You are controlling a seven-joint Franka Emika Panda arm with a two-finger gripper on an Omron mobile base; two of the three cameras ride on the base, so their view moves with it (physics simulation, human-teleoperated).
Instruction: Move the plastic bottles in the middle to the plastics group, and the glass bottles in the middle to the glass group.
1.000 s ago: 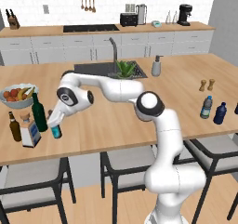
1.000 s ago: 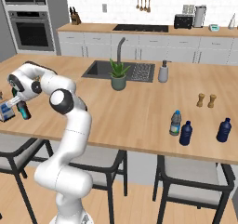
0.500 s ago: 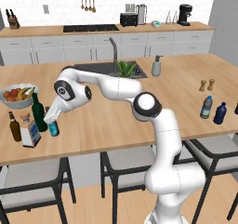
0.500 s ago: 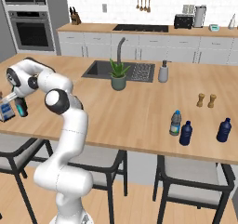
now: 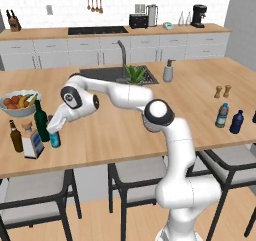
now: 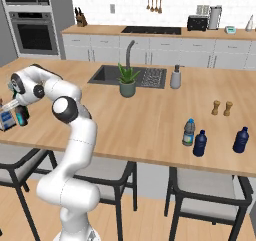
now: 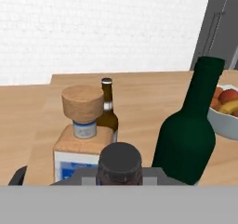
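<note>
My gripper (image 5: 54,128) is shut on the slim dark bottle (image 5: 55,138), low over the counter's left end. In the hand view its dark cap (image 7: 119,160) sits right at the gripper (image 7: 119,175). Close to its left stand the tall green bottle (image 5: 41,121) (image 7: 188,130), the square cork-stoppered bottle (image 5: 32,141) (image 7: 82,141) and the brown bottle (image 5: 16,136) (image 7: 108,110). Far to the right the clear water bottle (image 5: 221,115) (image 6: 188,132) stands next to a dark blue bottle (image 5: 236,122) (image 6: 200,143). From the right base view, gripper (image 6: 15,108) and slim bottle (image 6: 21,116) are at the left edge.
A fruit bowl (image 5: 19,104) (image 7: 226,110) sits behind the green bottle. Sink (image 5: 117,75), potted plant (image 5: 135,76) and soap dispenser (image 5: 168,71) are mid-counter. Two wooden shakers (image 5: 222,91) stand behind the right-hand bottles, another dark blue bottle (image 6: 240,140) further right. Stools line the front edge.
The gripper has carried the slim dark bottle a little further left, closer to the green bottle. Its jaws stayed shut on the bottle.
</note>
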